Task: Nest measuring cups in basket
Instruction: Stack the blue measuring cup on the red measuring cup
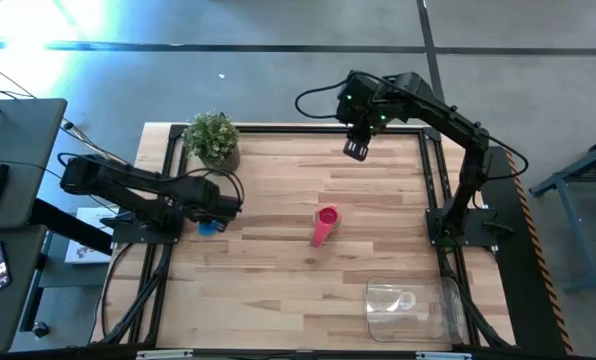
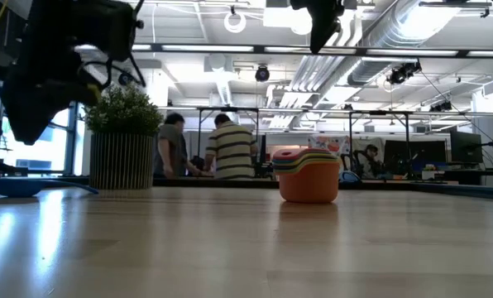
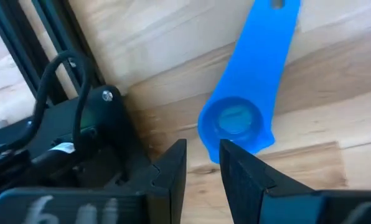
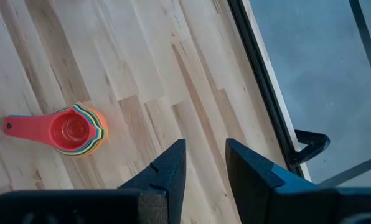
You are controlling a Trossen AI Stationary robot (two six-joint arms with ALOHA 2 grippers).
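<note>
On the left of the counter (image 1: pixel 278 290), the left end effector (image 3: pixel 202 163) hangs just over the small blue cup (image 3: pixel 238 121). Its fingers stand a little apart with nothing between them. It looks ready to pick up this last loose cup, so next it should go down and pinch the handle. In the middle sits the stack of cups (image 1: pixel 324 224), pink on top. Farther right and near the front edge is the clear basket (image 1: pixel 410 305). The right end effector (image 1: pixel 356 150) waits high at the back, fingers a little apart and empty.
</note>
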